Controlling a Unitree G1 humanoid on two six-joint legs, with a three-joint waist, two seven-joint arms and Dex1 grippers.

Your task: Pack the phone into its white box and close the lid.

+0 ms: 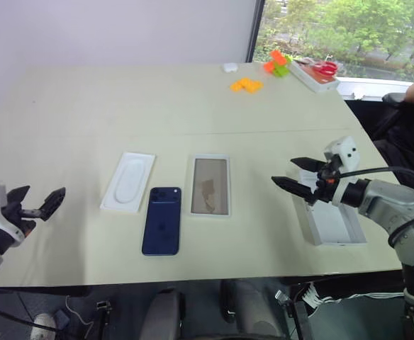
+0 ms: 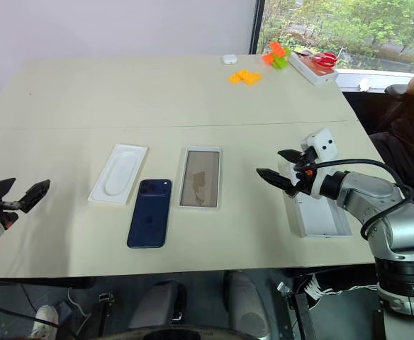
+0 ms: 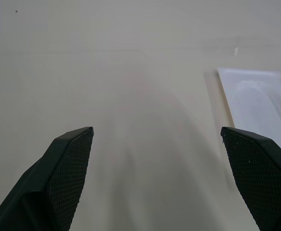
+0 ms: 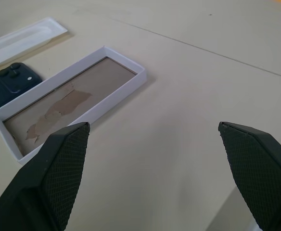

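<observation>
From the head camera, the phone (image 1: 162, 220) lies flat on the beige table (image 1: 157, 106), dark glossy back up and camera cluster toward the far side, just beside the white box (image 1: 210, 185), which sits open to its right with a brownish, scuffed floor. To the phone's left lies a white insert (image 1: 127, 181) with an oval recess. The lid (image 1: 329, 221) rests on the table's right side, near the front edge, partly under the right gripper (image 1: 296, 174), whose 2 black fingers are spread apart and hold nothing. The left gripper (image 1: 34, 202) hovers at the table's left edge, its fingers likewise parted and empty, well apart from the insert. At the far right corner are orange blocks (image 1: 246, 85), a green and orange piece (image 1: 278, 64) and a white tray (image 1: 313, 74) with something red in it. In the left wrist view, the 2 fingertips (image 3: 66, 163) stand wide apart over bare table, the insert ahead. In the right wrist view, the fingertips (image 4: 58, 163) are spread wide, with the white box, the phone's camera corner and the insert beyond them.
</observation>
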